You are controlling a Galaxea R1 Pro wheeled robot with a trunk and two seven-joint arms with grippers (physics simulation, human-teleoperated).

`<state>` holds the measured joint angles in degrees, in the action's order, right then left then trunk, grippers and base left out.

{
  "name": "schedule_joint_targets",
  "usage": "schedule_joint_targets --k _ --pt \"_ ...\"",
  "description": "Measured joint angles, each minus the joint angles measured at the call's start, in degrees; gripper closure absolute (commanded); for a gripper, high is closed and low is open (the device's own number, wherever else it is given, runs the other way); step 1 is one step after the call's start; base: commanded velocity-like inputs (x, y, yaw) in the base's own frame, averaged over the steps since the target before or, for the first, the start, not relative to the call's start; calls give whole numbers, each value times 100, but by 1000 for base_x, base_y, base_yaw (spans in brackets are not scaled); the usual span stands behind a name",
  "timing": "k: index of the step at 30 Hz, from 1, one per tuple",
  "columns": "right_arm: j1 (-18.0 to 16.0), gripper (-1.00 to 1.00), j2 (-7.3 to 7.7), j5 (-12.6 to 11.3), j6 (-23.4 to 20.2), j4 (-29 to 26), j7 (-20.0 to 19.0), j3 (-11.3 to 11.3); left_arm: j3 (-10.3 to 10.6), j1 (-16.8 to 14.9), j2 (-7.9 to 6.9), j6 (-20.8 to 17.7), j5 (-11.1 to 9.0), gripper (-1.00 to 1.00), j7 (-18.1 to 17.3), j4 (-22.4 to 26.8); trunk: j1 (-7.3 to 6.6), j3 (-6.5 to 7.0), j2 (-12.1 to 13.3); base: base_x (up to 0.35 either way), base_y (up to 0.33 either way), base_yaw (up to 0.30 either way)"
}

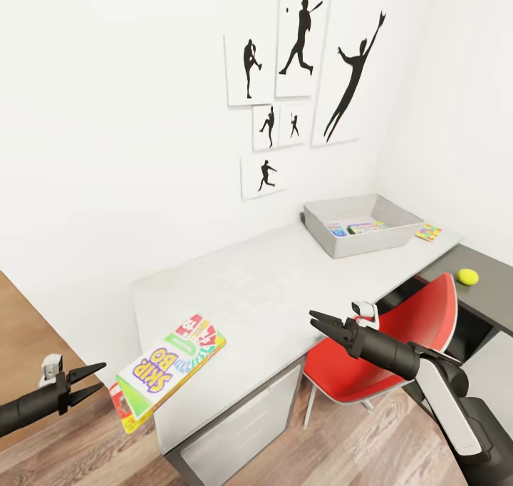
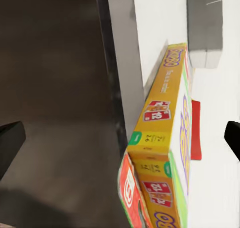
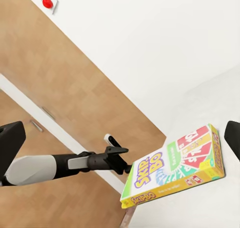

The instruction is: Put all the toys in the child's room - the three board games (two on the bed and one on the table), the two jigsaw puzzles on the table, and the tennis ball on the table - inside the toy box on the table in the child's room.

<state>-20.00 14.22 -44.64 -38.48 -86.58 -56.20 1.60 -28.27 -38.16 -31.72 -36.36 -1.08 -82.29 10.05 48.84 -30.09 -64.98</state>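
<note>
Both tools frame the lower part of the head view: left tool (image 1: 96, 379) at lower left, jaws parted and empty, pointing at a board game (image 1: 169, 368); right tool (image 1: 320, 323) at lower centre-right, also open and empty. The game, a Skip-Bo box, lies flat on the near corner of the bench (image 1: 285, 286), its end overhanging the edge. It looks a light, stiff carton with smooth printed faces, probably best pinched across its thin overhanging end, where it could slip or tip. At upper right the toy box (image 1: 360, 224) already holds a few toys; a jigsaw (image 1: 428, 232) lies just beside it, and the ball (image 1: 467, 276) sits on the darker section.
</note>
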Motion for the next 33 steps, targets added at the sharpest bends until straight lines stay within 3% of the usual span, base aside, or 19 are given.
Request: schedule_joint_targets --k 33 --pt "0 -100 -63 -1 -8 42 -6 1 -5 -4 76 -145 -5 -100 -10 6 46 -37 -82 -24 -24 0"
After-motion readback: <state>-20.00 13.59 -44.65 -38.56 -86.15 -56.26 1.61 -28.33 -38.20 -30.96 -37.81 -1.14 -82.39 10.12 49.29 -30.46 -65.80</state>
